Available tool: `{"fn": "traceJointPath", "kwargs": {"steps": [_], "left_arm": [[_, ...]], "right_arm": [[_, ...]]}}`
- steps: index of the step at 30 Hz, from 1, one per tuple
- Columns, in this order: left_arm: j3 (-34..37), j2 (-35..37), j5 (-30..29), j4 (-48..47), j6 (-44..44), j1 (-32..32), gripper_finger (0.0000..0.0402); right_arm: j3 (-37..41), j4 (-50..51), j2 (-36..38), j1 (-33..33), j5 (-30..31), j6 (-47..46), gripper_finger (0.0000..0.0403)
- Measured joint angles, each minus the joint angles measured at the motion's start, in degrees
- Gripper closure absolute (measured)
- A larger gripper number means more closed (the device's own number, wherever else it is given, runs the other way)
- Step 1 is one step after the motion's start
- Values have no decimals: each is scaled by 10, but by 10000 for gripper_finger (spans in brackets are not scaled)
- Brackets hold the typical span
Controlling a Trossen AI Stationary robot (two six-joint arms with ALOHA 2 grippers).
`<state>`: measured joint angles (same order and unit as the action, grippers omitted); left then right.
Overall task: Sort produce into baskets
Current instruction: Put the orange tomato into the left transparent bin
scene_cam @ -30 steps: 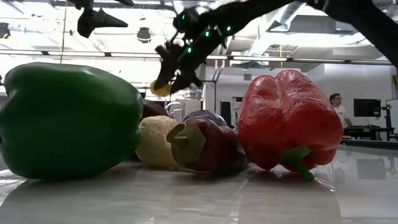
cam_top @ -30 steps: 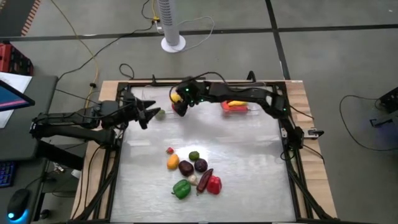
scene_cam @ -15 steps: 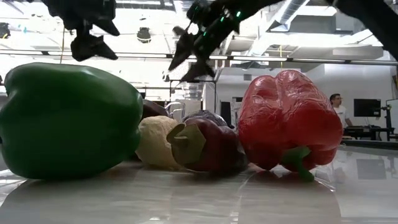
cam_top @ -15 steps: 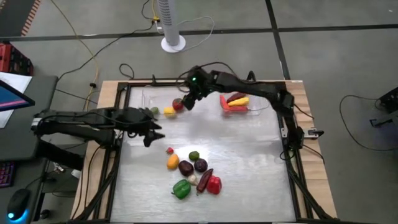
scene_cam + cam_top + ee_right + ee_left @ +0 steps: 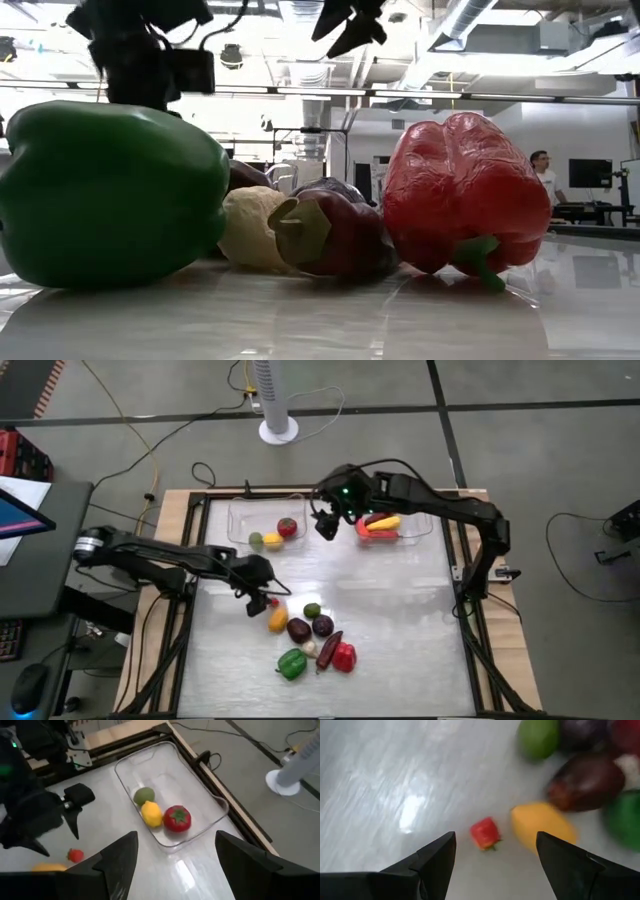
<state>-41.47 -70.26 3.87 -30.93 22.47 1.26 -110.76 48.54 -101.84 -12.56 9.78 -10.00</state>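
Observation:
My left gripper [image 5: 262, 598] is open just above a small red strawberry-like piece [image 5: 485, 833] that lies on the table between its fingers, untouched. An orange-yellow piece [image 5: 542, 826] lies beside it at the edge of the produce pile [image 5: 312, 635]. My right gripper [image 5: 323, 528] is open and empty, raised between the two clear baskets. The left basket [image 5: 195, 780] holds a green piece [image 5: 144, 796], a yellow piece [image 5: 152, 814] and a red tomato [image 5: 177, 818]. The right basket [image 5: 415, 530] holds a red and a yellow piece.
The pile at the table's middle holds a green pepper [image 5: 110, 190], a red pepper [image 5: 465, 190], dark purple pieces [image 5: 330, 232], a pale garlic [image 5: 250, 230] and a green round piece [image 5: 312, 610]. A fan base [image 5: 279, 430] stands beyond the far edge.
My right gripper has let go of the yellow piece into the left basket, then gone up and toward the table's right edge. My left gripper has gone from beside the left basket toward the near edge and down to the small red piece.

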Motion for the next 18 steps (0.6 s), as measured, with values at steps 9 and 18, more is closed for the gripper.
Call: {"fn": "traceJointPath", "kwargs": {"steps": [9, 18], "left_arm": [[0, -95, -6, 47, -102, 4, 139], [0, -114, 3, 99, -143, 4, 165]], "right_arm": [[0, 20, -2, 11, 7, -6, 111], [0, 25, -6, 21, 7, -6, 111]]}}
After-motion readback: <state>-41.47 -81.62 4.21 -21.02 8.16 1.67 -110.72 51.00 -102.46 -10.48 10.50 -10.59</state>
